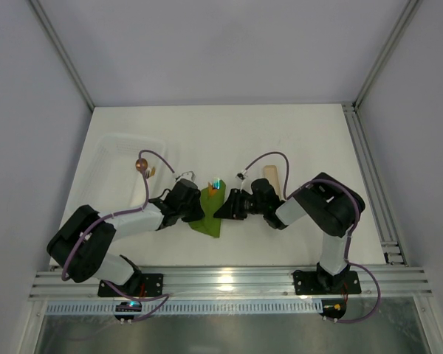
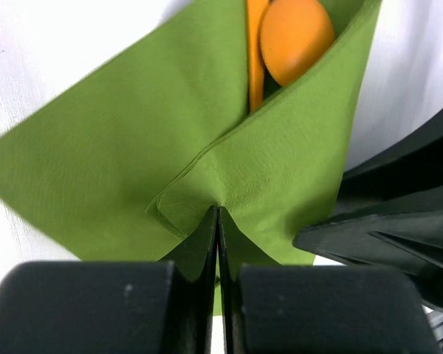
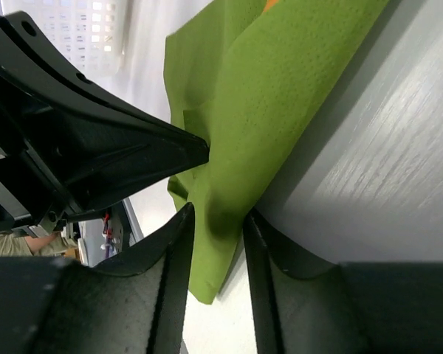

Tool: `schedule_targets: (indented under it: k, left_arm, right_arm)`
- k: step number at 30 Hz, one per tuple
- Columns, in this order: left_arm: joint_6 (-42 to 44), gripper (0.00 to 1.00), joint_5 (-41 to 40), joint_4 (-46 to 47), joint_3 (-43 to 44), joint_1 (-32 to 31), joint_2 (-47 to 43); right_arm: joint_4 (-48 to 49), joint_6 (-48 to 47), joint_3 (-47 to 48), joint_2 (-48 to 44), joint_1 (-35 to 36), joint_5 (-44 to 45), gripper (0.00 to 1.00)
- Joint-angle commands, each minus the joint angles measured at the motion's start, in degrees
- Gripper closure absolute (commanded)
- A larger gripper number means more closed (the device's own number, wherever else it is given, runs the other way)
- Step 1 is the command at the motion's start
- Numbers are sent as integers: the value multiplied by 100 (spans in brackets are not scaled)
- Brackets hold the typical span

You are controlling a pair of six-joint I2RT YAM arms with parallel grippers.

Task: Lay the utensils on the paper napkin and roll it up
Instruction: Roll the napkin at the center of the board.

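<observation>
Green napkin (image 2: pixel 125 147) pinched between facing left hand (image 2: pixel 218 221), right hand (image 3: pixel 218 215).

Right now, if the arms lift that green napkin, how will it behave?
Probably floppy: the napkin folds and creases where pinched. Likely very light, being thin paper. The orange spoon might slip out the open top.

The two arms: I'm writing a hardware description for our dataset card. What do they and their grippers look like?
Both the left arm and right arm have white links between bulky black joints, on black base plates. A thin purple-grey cable loops along each. The left gripper and right gripper are matte black, with flat, tapering fingers. No markings show.
</observation>
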Motion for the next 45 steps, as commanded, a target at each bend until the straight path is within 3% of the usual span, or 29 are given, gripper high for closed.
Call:
schedule_targets:
  k: [1,8,14,18,20,21,25,38,43,45]
  left_arm:
    - [29,100,11,-342,-142,-2,-10]
    - [29,100,2,-351,-159,-2,-28]
    - [29,100,-7,-360,-168,-2,-63]
    - [29,100,2,-360,-186,-2,-54]
    - [21,100,11,-351,-194,-11,-63]
    - [21,100,28,-351,-186,-11,-63]
    - [21,100,37,-325,-177,-2,-63]
    - [3,100,46,-333,-230,-2,-159]
    - [3,100,2,-378,-238,-11,-221]
    - [3,100,2,-395,-238,-2,-265]
  right_arm:
    - [-372,-118,-250,128,131,413,67]
    - [-265,-48,-311,164,131,544,86]
    - [-283,-65,-268,172,123,676,96]
    - [-406,-135,-171,129,88,703,96]
    - [-494,-179,-110,85,79,668,78]
    - [-520,-180,-118,41,87,642,62]
    - [-406,-66,-381,-108,149,606,54]
    - [253,348,-1146,-100,544,1019,51]
    - [-88,226,-1182,-345,510,1370,51]
    - [-659,67,-1094,-670,492,1528,52]
